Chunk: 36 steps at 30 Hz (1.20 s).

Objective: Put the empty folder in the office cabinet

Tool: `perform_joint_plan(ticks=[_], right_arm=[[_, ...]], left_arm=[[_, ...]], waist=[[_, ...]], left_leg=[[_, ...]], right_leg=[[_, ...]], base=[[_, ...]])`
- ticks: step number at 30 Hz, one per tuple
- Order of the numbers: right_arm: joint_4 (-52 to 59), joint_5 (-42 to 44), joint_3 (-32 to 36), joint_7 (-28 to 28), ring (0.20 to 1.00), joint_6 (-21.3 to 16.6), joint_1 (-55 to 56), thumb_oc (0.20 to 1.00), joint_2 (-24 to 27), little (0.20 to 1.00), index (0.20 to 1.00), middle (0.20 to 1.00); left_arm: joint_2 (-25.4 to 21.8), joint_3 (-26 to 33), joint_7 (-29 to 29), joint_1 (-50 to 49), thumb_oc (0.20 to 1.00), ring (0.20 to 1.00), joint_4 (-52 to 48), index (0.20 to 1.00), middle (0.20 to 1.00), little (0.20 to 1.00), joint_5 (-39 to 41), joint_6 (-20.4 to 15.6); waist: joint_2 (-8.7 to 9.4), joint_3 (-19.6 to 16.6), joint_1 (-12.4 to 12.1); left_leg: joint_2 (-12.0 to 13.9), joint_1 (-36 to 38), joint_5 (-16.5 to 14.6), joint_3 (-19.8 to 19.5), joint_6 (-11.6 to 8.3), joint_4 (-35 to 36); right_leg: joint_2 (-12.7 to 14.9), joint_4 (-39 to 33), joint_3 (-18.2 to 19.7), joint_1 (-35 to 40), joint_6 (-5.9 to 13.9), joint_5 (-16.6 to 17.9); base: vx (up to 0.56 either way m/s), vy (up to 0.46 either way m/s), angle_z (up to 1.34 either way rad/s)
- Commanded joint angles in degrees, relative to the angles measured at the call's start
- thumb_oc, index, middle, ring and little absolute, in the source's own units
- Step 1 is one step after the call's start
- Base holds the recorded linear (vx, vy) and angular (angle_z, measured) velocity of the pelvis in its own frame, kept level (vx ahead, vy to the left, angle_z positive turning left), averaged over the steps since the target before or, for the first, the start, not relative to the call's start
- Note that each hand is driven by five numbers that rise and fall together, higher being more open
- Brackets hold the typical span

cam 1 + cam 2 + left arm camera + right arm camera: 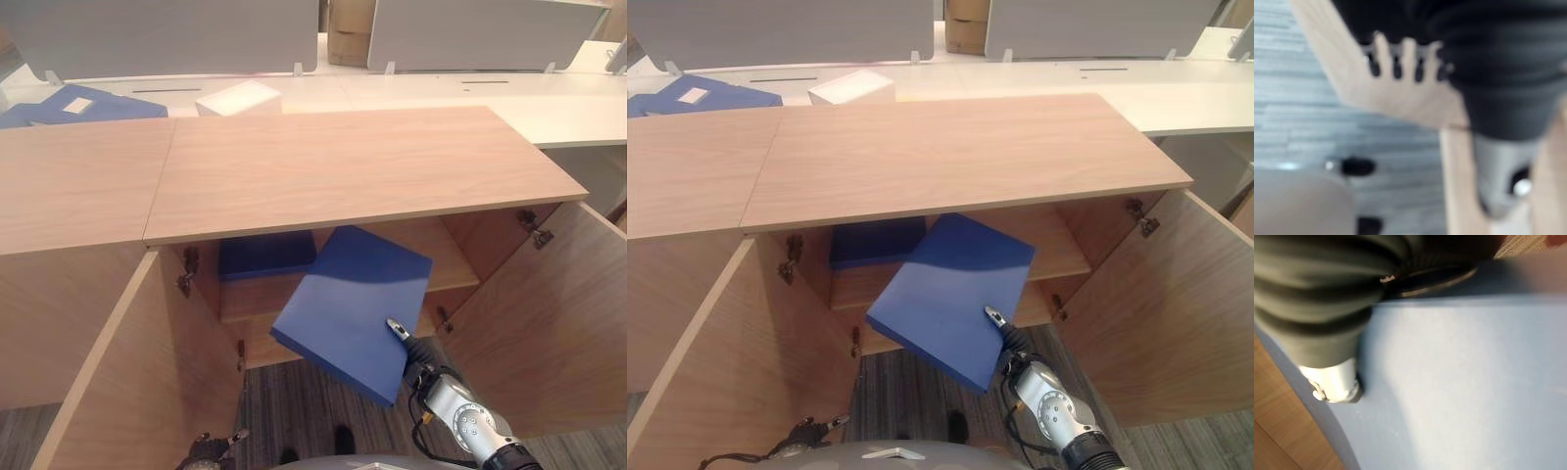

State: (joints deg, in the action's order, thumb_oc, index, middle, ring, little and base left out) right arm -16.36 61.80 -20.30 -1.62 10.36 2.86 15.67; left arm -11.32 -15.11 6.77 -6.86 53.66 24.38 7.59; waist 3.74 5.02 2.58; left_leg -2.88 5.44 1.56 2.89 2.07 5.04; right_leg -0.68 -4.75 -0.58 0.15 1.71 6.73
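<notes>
Doors stand wide on the office cabinet (343,186). Left door (137,372) swings out beside the left hand (1400,61), whose fingers (1382,49) lie straight and apart against the wood, holding nothing. On the shelf (257,294) a darker folder (265,253) already lies flat at the left. Empty folder (353,308) hangs tilted at the opening, far corner just over the shelf edge, near corner low — right hand (411,345) pinches that end, thumb on top. Risks, as judged: tilted edge catching the shelf lip; one-corner pinch slipping so the folder drops to the floor — or it rides onto the stored one
</notes>
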Motion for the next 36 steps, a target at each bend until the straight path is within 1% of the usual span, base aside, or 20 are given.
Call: perform_joint_plan(ticks=[1,5,8,9,11,14,16,17,19,20,21,24,25,26,27,28,30,32,34,36], right_arm=[[3.42,0.32,1.29,-1.86,0.2,-1.71,-5.07,0.2,-1.1,0.2,0.2,0.2],[3.43,-0.03,1.11,-2.57,0.2,-0.98,-5.63,0.2,-1.38,0.2,0.2,0.2],[2.73,-0.31,0.46,-3.87,0.2,-0.95,-6.69,0.2,-2.23,0.2,0.2,0.2],[2.53,-0.41,0.39,-4.04,0.2,-1.05,-6.78,0.2,-2.4,0.2,0.2,0.2],[0.97,-0.38,-0.37,-4.83,0.2,-2.86,-7.12,0.2,-3.41,0.2,0.2,0.2],[-0.28,-0.07,-1.59,-4.73,0.2,-5.29,-7.0,0.2,-4.72,0.2,0.2,0.2],[-0.42,0.43,-1.7,-4.0,0.2,-5.87,-6.89,0.2,-4.92,0.2,0.2,0.2],[-0.5,1.08,-1.21,-3.47,0.2,-5.68,-6.76,0.2,-4.45,0.2,0.2,0.2],[-0.12,1.33,-0.25,-3.61,0.2,-3.75,-6.63,0.2,-3.1,0.2,0.2,0.2],[-0.08,1.39,-0.15,-3.66,0.2,-3.46,-6.64,0.2,-2.79,0.2,0.2,0.2],[0.36,1.37,0.28,-3.92,0.2,-1.74,-6.63,0.2,-1.17,0.2,0.2,0.2],[0.91,1.09,0.73,-3.72,0.2,-0.21,-6.62,0.2,0.17,0.2,0.2,0.2],[1.4,1.32,1.4,-2.97,0.2,1.41,-6.75,0.2,1.51,0.2,0.2,0.2],[1.4,1.32,1.4,-2.97,0.2,1.41,-6.75,0.2,1.51,0.2,0.2,0.2],[2.09,1.71,3.9,-3.21,0.2,3.81,-4.85,0.2,3.87,0.2,0.2,0.2],[2.09,1.71,3.9,-3.21,0.2,3.81,-4.85,0.2,3.87,0.2,0.2,0.2],[2.94,1.39,4.41,-3.5,0.2,3.66,-3.87,0.2,4.32,0.2,0.2,0.2],[2.84,0.95,3.99,-2.94,0.2,3.31,-3.68,0.2,3.53,0.2,0.2,0.2],[2.34,1.28,3.83,-2.87,0.2,2.8,-3.31,0.2,3.31,0.2,0.2,0.2],[2.0,1.22,4.16,-3.66,0.2,2.46,-2.55,0.2,2.81,0.2,0.2,0.2]], left_arm=[[-1.44,-1.39,0.81,-0.03,1.0,1.0,0.05,1.0,1.0,1.0,0.04,-1.9],[-1.39,-0.36,1.56,0.21,1.0,1.0,-0.17,1.0,1.0,1.0,1.02,-3.04],[-2.94,1.01,2.24,0.53,1.0,1.0,-2.24,1.0,1.0,1.0,1.09,-2.82],[-3.23,1.2,2.29,0.61,1.0,1.0,-2.46,1.0,1.0,1.0,0.7,-2.77],[-5.11,2.06,2.2,1.72,1.0,1.0,-3.09,1.0,1.0,1.0,0.29,-2.0],[-7.55,1.85,1.93,3.94,1.0,1.0,-2.9,1.0,1.0,1.0,1.04,-1.68],[-8.04,1.54,2.27,4.92,1.0,1.0,-2.39,1.0,1.0,1.0,1.34,-1.88],[-8.2,1.55,2.4,5.33,1.0,1.0,-1.93,1.0,1.0,1.0,1.48,-2.14],[-7.53,2.3,3.23,4.93,1.0,1.0,-1.21,1.0,1.0,1.0,2.33,-3.2],[-7.4,2.37,3.37,4.83,1.0,1.0,-1.1,1.0,1.0,1.0,2.61,-3.51],[-6.62,3.3,2.88,4.29,1.0,1.0,-0.73,1.0,1.0,1.0,3.67,-4.52],[-5.83,4.02,2.4,4.16,1.0,1.0,-0.71,1.0,1.0,1.0,4.42,-5.31],[-5.02,4.56,2.36,4.34,1.0,1.0,-1.16,1.0,1.0,1.0,4.03,-6.08],[-5.02,4.56,2.36,4.34,1.0,1.0,-1.16,1.0,1.0,1.0,4.03,-6.08],[-3.86,5.6,2.11,4.6,1.0,1.0,-3.99,1.0,1.0,1.0,4.61,-6.63],[-3.86,5.6,2.11,4.6,1.0,1.0,-3.99,1.0,1.0,1.0,4.61,-6.63],[-3.84,5.1,2.19,3.82,1.0,1.0,-7.79,1.0,1.0,1.0,3.88,-6.09],[-3.82,4.56,3.16,2.6,1.0,1.0,-9.77,1.0,1.0,1.0,4.2,-6.48],[-4.12,3.96,4.06,2.5,1.0,1.0,-10.69,1.0,1.0,1.0,4.7,-6.25],[-4.39,3.62,4.46,2.94,1.0,1.0,-11.33,1.0,1.0,1.0,4.42,-5.77]], waist=[[-0.16,0.38,-0.75],[0.04,0.91,-1.33],[-0.22,3.28,-2.84],[-0.24,3.73,-3.06],[-0.13,6.13,-3.85],[-0.01,7.13,-3.74],[-0.07,6.93,-3.37],[0.22,6.46,-2.73],[0.52,5.3,-2.48],[0.55,5.16,-2.4],[0.75,4.39,-1.84],[0.88,4.06,-1.25],[1.24,3.91,-0.69],[1.24,3.91,-0.69],[1.79,3.67,-0.39],[1.79,3.67,-0.39],[1.13,4.22,-1.23],[0.77,4.71,-1.76],[0.56,4.39,-1.66],[0.42,3.98,-1.08]], left_leg=[[-0.2,-0.79,-1.8,1.19,0.67,-0.04],[-0.4,-0.05,-2.13,1.72,1.24,-0.04],[1.43,-1.1,-2.54,4.36,2.09,-3.48],[1.79,-1.45,-2.7,4.55,2.15,-4.37],[3.7,-3.35,-3.42,3.16,2.27,-8.3],[6.1,-2.75,-3.43,0.33,0.73,-7.74],[7.46,-1.64,-3.29,-1.29,-0.4,-6.32],[9.22,-0.31,-3.38,-2.58,-1.61,-4.98],[11.22,0.59,-2.4,-2.49,-3.17,-3.29],[11.55,0.75,-2.23,-2.45,-3.45,-3.06],[13.13,1.1,-1.1,-1.85,-4.72,-2.55],[14.35,1.21,-0.31,-1.1,-5.47,-2.37],[15.72,0.59,0.29,-0.32,-5.96,-3.21],[15.72,0.59,0.29,-0.32,-5.96,-3.21],[12.27,-2.96,0.08,2.37,-4.73,-9.74],[12.27,-2.96,0.08,2.37,-4.73,-9.74],[6.46,-5.95,0.11,0.99,-3.75,-9.14],[3.22,-5.25,0.6,-1.98,-2.45,-5.82],[2.25,-5.2,1.13,-3.52,-2.09,-4.94],[2.21,-4.49,1.27,-2.81,-2.05,-3.61]], right_leg=[[0.39,-0.25,-0.21,3.34,2.94,-1.72],[1.84,-0.19,-1.16,4.05,3.4,-1.39],[5.64,10.34,-6.92,0.49,4.89,-3.11],[6.35,11.59,-7.41,-0.05,5.06,-2.74],[9.89,15.12,-6.0,-2.44,5.28,1.11],[13.37,12.0,-1.8,-2.93,6.72,6.68],[14.07,8.5,0.07,-2.84,7.55,7.78],[13.13,4.96,1.92,-1.93,8.46,6.05],[12.0,2.6,1.26,0.18,8.95,2.98],[11.74,2.36,1.13,0.5,8.96,2.52],[10.7,2.3,1.25,0.85,8.33,0.93],[10.04,2.41,1.62,1.1,7.45,-0.07],[8.97,2.17,2.11,1.59,6.19,-0.84],[8.97,2.17,2.11,1.59,6.19,-0.84],[6.58,-0.25,-0.12,3.4,3.7,-0.91],[6.58,-0.25,-0.12,3.4,3.7,-0.91],[4.65,-0.25,0.36,3.63,3.17,-0.69],[3.33,-0.21,1.22,3.62,2.93,-0.25],[2.67,-0.11,1.4,3.18,2.48,-0.16],[2.44,-0.22,1.03,2.88,2.43,-0.25]], base=[[0.0,0.03,0.0],[0.0,0.015,-0.01],[-0.05,-0.089,-0.17],[-0.05,-0.232,-0.42],[-0.01,-0.35,-0.55],[0.1,-0.401,0.09],[0.17,-0.465,0.45],[0.22,-0.56,0.45],[0.14,-0.377,0.56],[0.11,-0.263,0.63],[0.07,-0.147,0.41],[0.09,-0.129,0.16],[0.06,-0.116,-0.21],[0.17,-0.443,-0.26],[0.12,-0.328,-0.05],[0.13,-0.353,0.04],[0.05,-0.035,-0.05],[0.08,0.014,-0.57],[0.05,0.027,-0.72],[0.05,0.044,-0.45]])
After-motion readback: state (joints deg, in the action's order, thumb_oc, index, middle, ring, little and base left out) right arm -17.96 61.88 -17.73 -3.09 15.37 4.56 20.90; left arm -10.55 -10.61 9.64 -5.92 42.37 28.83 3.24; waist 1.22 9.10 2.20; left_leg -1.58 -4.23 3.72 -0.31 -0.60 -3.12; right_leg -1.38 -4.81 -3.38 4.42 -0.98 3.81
